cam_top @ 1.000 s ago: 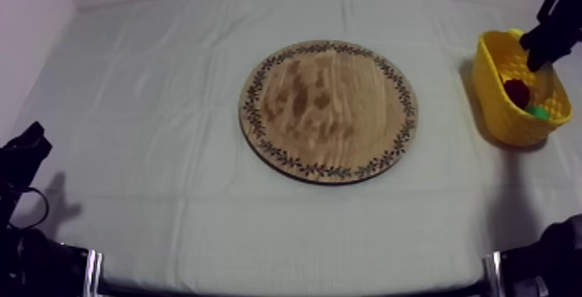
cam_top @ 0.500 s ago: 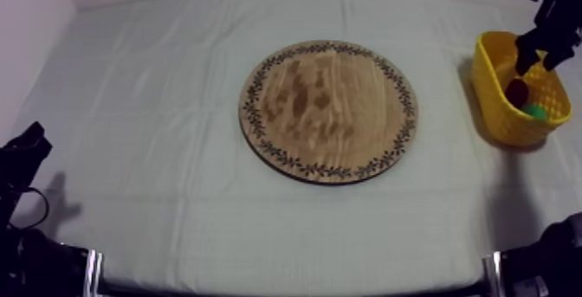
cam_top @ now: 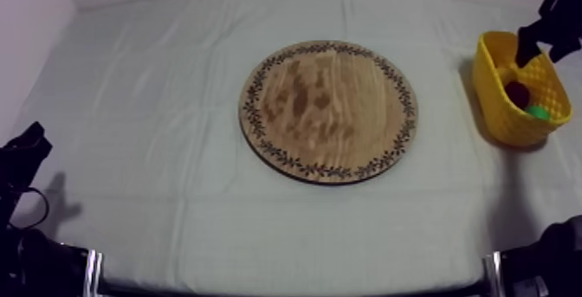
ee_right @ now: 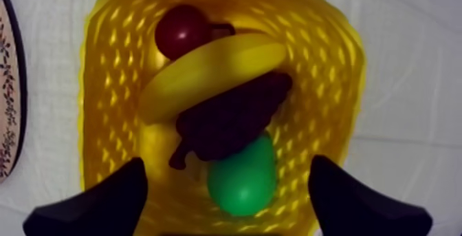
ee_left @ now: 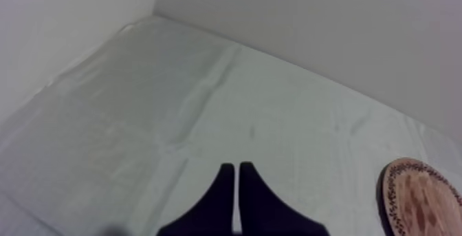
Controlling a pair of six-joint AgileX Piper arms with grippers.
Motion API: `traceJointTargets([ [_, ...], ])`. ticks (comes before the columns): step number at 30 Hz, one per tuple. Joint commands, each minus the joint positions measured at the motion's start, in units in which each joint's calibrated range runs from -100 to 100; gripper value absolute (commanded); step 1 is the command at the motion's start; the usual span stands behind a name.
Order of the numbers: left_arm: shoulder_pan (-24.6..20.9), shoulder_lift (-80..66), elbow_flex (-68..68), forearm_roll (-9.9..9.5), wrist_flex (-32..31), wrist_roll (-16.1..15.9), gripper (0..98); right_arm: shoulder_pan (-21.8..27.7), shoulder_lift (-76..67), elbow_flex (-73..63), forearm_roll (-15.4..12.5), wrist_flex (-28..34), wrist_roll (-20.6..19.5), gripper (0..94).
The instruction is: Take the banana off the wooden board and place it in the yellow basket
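Right wrist view: right gripper (ee_right: pixel 228 166) released, fingers spread above yellow basket (ee_right: pixel 337 80). Inside basket: banana (ee_right: pixel 213 70), touching grapes (ee_right: pixel 234 118), beside small red fruit (ee_right: pixel 180 31) and pear (ee_right: pixel 242 177). Top view: basket at 3 o'clock of wooden board (cam_top: pixel 329 110). Left wrist view: left gripper (ee_left: pixel 237 173) clenched, nothing held.

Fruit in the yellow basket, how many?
4 in the basket: small red fruit, banana beside it, grapes against the banana, pear beside the grapes. More may lie hidden underneath.
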Motion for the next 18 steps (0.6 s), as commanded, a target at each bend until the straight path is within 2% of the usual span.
traceJointTargets([
  [1, -0.02, 0.02, 0.03, -0.01, -0.01, 0.01, 0.1, -0.01, -1.93, 0.65, -0.35, -0.82, 0.45, 81.4],
  [3, -0.02, 0.02, 0.03, -0.01, -0.01, 0.01, 0.1, -0.05, -3.98, 1.92, -0.54, -1.74, 0.86, 77.2],
  [8, -0.02, 0.02, 0.03, -0.01, -0.01, 0.01, 0.1, 0.38, -9.94, 6.36, -1.40, -3.90, 1.33, 55.7],
  [18, -0.02, 0.02, 0.03, -0.01, -0.01, 0.01, 0.1, -0.04, -23.57, 19.54, -1.64, -10.80, 0.74, 38.5],
])
